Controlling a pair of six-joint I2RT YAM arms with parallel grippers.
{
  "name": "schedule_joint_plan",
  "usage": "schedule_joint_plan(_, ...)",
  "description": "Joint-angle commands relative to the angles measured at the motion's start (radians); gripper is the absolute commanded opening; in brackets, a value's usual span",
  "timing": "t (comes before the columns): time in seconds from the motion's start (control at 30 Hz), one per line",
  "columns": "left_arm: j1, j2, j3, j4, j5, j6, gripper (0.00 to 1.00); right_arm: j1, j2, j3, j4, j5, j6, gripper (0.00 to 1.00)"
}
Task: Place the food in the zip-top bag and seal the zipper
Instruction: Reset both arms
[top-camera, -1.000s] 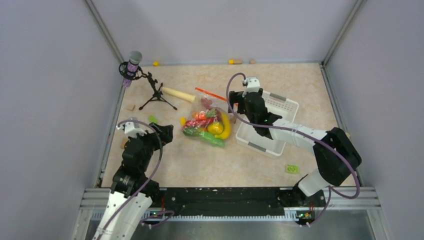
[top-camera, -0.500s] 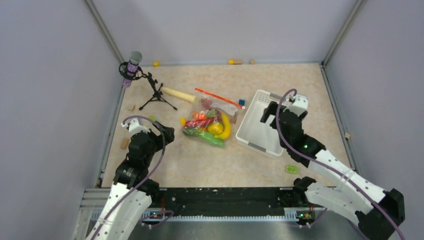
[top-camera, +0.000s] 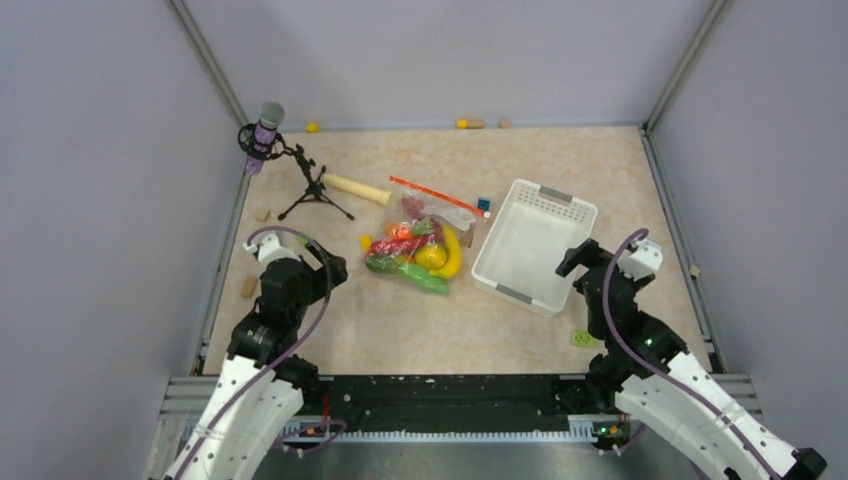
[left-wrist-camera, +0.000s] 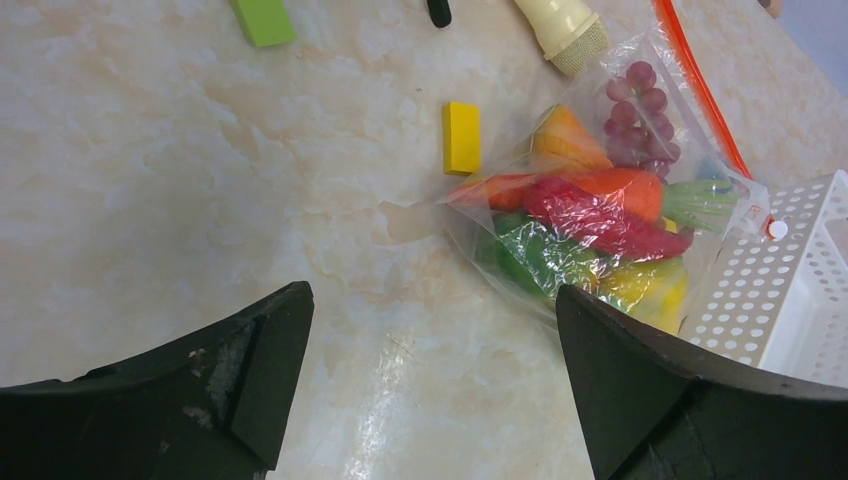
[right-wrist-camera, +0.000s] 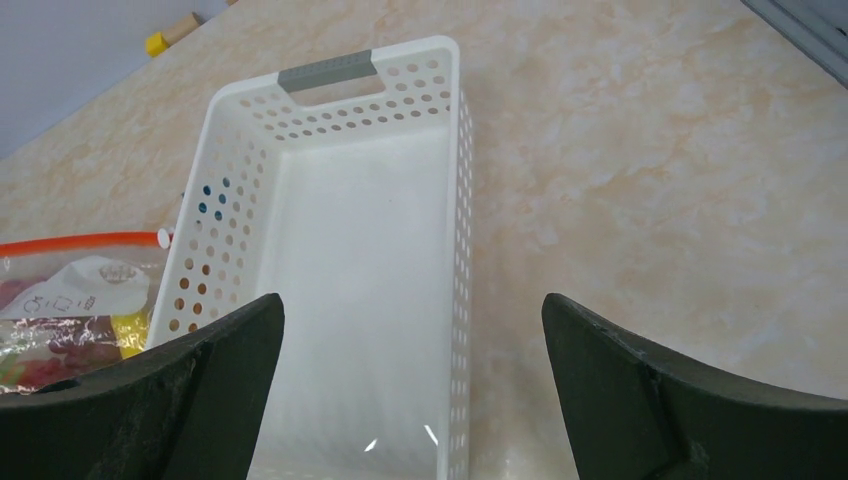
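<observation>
Clear plastic zip-top bag (top-camera: 424, 240) lay on the table (top-camera: 400, 330) between the 2 arms, just left of the white perforated basket (top-camera: 555, 200). The food (left-wrist-camera: 590, 215) was already inside: red pepper, green cucumber, orange piece, yellow pieces and purple grapes all showed through the film in the left wrist view. The basket was empty in the right wrist view.

The zipper (top-camera: 435, 192) ran straight along the bag's far edge, with its white slider at the end by the basket. It read as 1 closed line, but the top view was too coarse to confirm a full seal; that's my only open item.

- Left gripper (left-wrist-camera: 430, 330): jaws spread wide, holding nothing, hovering over bare table near the bag's left side and well clear of it.
- Right gripper (right-wrist-camera: 410, 330): jaws spread wide, holding nothing, at the near end of the basket, apart from the bag.

Loose bits outside the bag were blocks, not food: a yellow block (left-wrist-camera: 461, 137) just beside the bag and a green block (left-wrist-camera: 263, 20) further left. The cream microphone (top-camera: 355, 188) lay beyond the bag's far left corner.

My read: loading done, sealing likely done, and only a seal check was left.
</observation>
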Motion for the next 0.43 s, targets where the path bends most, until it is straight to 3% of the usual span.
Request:
schedule_joint_plan(0.0,0.003,-0.034,0.029,-0.006,-0.018,0.010,0.97,-0.008,-0.034,-0.004,-0.025,0.055,0.021,0.99)
schedule_joint_plan(0.4,0.004,-0.092,0.007,0.004,-0.035,0.013,0.97,-0.008,-0.051,-0.017,-0.023,0.078,0.010,0.99)
